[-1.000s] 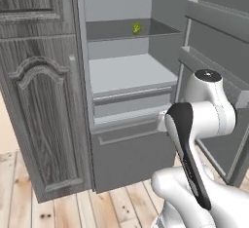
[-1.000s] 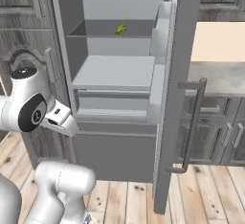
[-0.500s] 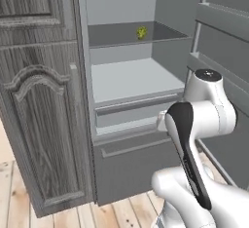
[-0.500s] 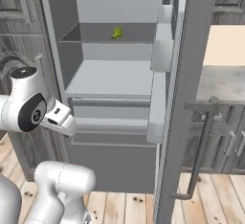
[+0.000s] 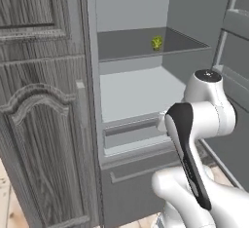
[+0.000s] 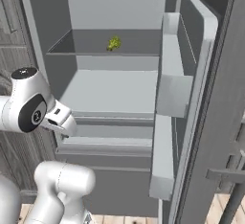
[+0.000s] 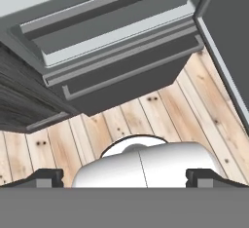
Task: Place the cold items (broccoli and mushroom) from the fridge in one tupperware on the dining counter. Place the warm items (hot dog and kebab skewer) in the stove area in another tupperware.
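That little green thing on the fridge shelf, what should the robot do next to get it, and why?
Probably lift the arm and reach the gripper up toward the upper shelf. The green item, likely the broccoli, sits alone there near the front, the fridge door is open, and the gripper is open and empty but pointing down at the wooden floor.

Flat, even rendered light with no glare; soft shade under the fridge shelf (image 5: 146,51). Slightly blurry throughout, so the small green item there is perhaps indistinct.
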